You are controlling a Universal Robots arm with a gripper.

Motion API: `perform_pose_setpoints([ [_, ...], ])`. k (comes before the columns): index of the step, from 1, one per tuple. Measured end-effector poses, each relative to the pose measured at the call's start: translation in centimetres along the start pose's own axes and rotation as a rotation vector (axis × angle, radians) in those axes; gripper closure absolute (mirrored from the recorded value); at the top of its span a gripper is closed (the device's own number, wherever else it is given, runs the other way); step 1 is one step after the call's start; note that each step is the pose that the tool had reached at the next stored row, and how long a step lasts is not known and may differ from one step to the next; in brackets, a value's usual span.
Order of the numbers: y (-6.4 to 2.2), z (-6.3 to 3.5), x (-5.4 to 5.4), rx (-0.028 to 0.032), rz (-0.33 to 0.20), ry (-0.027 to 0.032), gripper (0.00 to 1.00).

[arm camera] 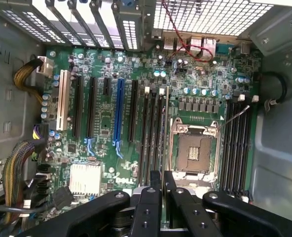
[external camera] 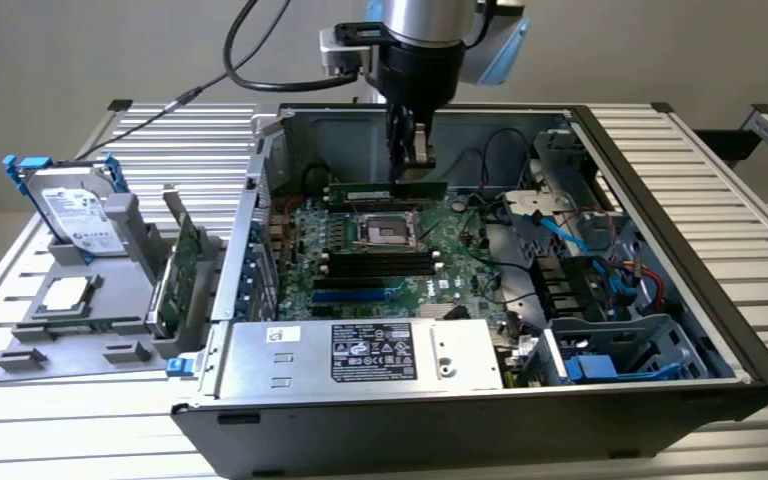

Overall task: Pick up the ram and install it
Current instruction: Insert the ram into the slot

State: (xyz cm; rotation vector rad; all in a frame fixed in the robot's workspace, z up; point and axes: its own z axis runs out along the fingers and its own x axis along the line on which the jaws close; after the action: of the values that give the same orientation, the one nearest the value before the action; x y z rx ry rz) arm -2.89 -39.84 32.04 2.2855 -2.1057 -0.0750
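Exterior view: the gripper (external camera: pixel 411 168) is seen reaching straight down into the open PC case (external camera: pixel 651 230). Its fingers are pinched tight on the ram (external camera: pixel 361 188), which is gripped along its top edge, a bit off-centre toward the exterior view's right. The stick is held on edge with its flat face turned to the camera. Its long axis is laid out pretty much level, running from the exterior view's left to its right, so it's lined up parallel with the black memory slots (external camera: pixel 381 263) on the motherboard (external camera: pixel 458 265). It's held on the far side of the CPU socket (external camera: pixel 391 231), near the back wall of the case and low over the board; whether its bottom edge is touching a slot can't be told. Wrist view: the two fingers (arm camera: pixel 148 207) are seen pressed close together just beside the open socket (arm camera: pixel 194 153), with long slots on both sides of it. Off on the exterior view's left, a hard drive (external camera: pixel 75 212), a silver processor (external camera: pixel 67 292) and an expansion card (external camera: pixel 187 262) are parked on a grey holder (external camera: pixel 37 360).
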Motion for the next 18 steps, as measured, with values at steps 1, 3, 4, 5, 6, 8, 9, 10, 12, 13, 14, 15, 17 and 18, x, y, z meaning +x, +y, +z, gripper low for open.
perform_pose_setpoints([
  [1,0.0,0.16,0.0,0.0,-0.001,0.0001,0.86],
  [3,-0.02,0.54,0.0,0.0,-0.003,0.0001,0.86],
  [4,-0.02,0.72,0.0,0.0,-0.003,0.0001,0.86],
  [5,-0.03,0.9,0.1,0.0,-0.003,0.0002,0.86],
  [6,-0.03,1.08,0.1,0.0,-0.004,0.0001,0.86],
  [8,-0.05,1.44,0.1,0.0,-0.004,0.0001,0.86],
  [9,-0.06,1.64,0.2,0.0,-0.004,0.0001,0.86],
  [10,-0.06,1.8,0.2,0.0,-0.004,0.0001,0.86],
  [12,-0.08,2.18,0.2,0.0,-0.004,0.0002,0.86],
  [13,-0.09,2.36,0.3,0.0,-0.004,0.0002,0.86],
  [14,-0.1,2.54,0.3,0.0,-0.004,0.0001,0.86],
  [15,-0.11,2.72,0.3,0.0001,-0.004,0.0001,0.86],
  [17,-0.12,3.08,0.3,0.0,-0.003,0.0001,0.86],
  [18,-0.12,3.25,0.4,0.0,-0.002,0.0001,0.86],
])
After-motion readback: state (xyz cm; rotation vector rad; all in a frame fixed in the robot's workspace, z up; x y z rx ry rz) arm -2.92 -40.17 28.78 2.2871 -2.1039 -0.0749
